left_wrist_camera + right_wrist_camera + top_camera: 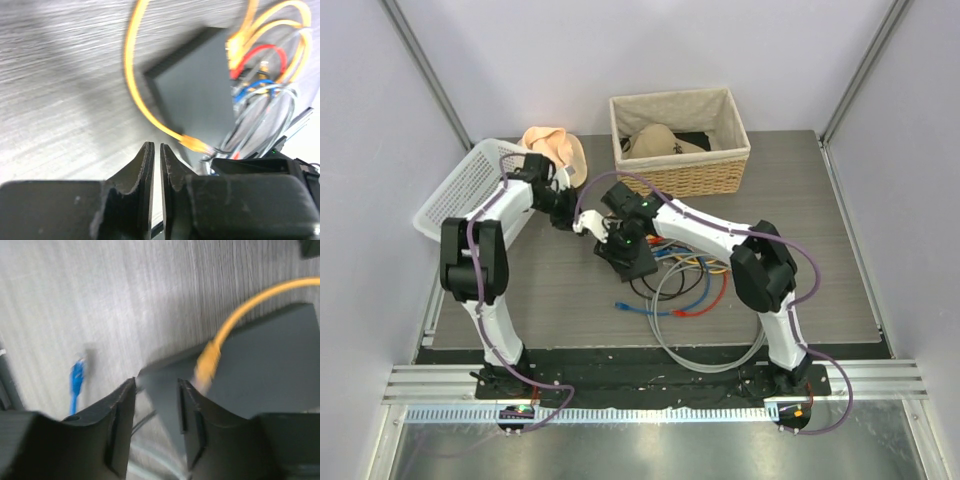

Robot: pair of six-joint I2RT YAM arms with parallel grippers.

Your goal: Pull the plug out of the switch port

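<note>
Switch [636,262] lies flat on the desk [540,290], mid-desk. A tangle of cables sits just beside its socket edge: red cable [260,50], blue cable [655,310], and a grey cable [665,340] looping out on the near side.

The orange cable [131,75] arcs round the switch's far corner. Its orange plug [206,362] lies over the switch's top face near a corner. It does not look seated in a socket, but blur makes this hard to tell.

Left gripper [155,146] is just beside the switch, close to the orange plug. Its jaws are down to a thin slit with nothing between them.

Right gripper [156,382] is over a switch corner, jaws part-way apart with the corner showing in the gap. I cannot tell whether the fingers touch it.

A loose blue plug [76,377] lies on the desk near the switch.

A wicker basket [680,178] is behind the switch. A white basket [460,195] and a peach hat [555,145] are well off to its left.
</note>
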